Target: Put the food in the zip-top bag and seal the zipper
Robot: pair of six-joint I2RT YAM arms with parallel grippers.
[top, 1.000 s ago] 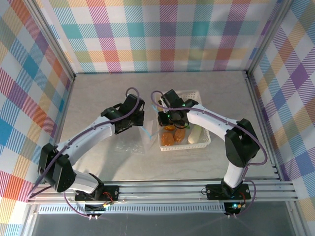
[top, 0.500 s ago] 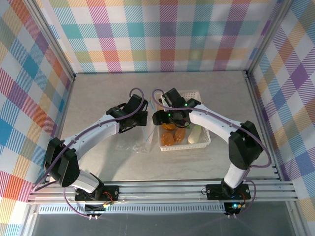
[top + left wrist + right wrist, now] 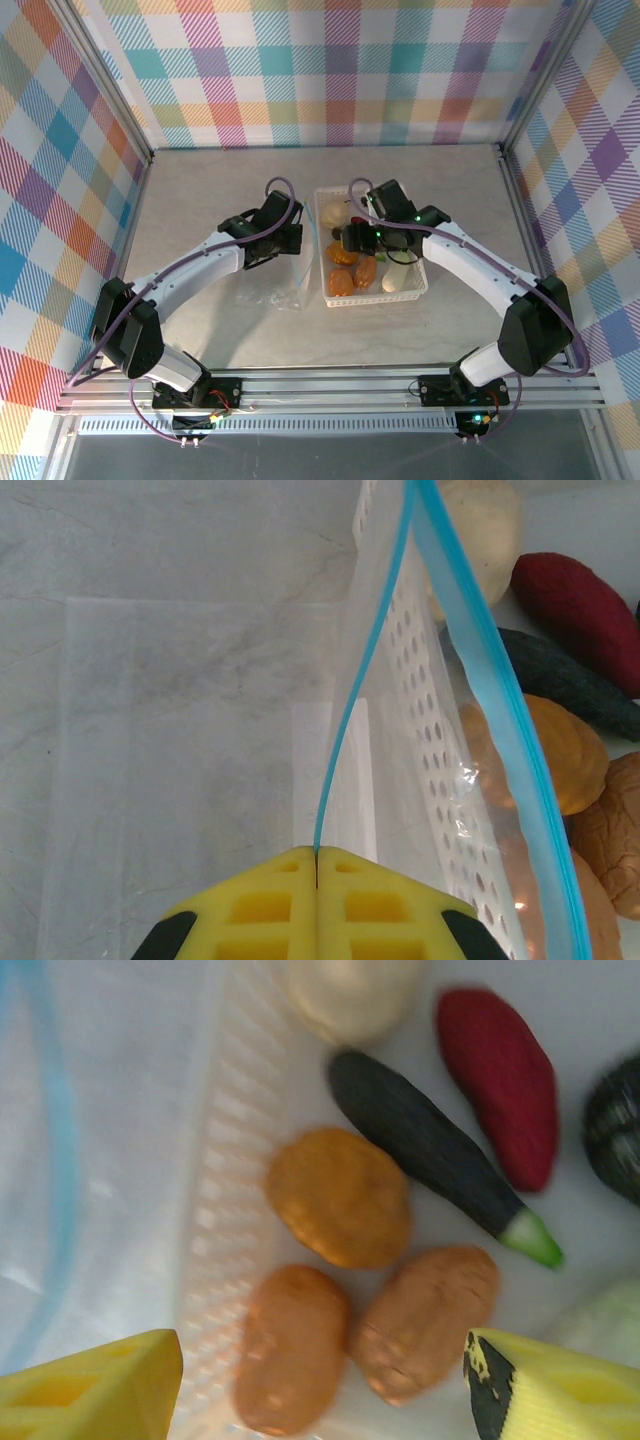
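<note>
My left gripper is staying clamped on the thin light-blue zipper strip of the clear crinkly zip-top bag, yellow pads pressed together w/ one lip of the strip pinched between them. The other lip is bowing off to the right, so the mouth is gaping, w/ the wall of the white lattice plastic basket showing through the plastic. From the top cam, that arm is sitting approx. where it was half a sec ago, the bag lying on the grey table just left of the basket. What's changing is my right gripper: half a sec ago it was hanging at the basket's left rim beside the bag mouth, and now it's hovering further right over the basket's middle, elbow swung out to the right. Its jaws are standing wide apart, holding nothing. Below it, inside the basket, the toy food is lying loose: round orange bread piece, two tan bread pieces, dark eggplant w/ green tip, dark red oval piece, pale shell-shaped piece and black lump at the frame's right edge. None of it is in the bag yet.
</note>
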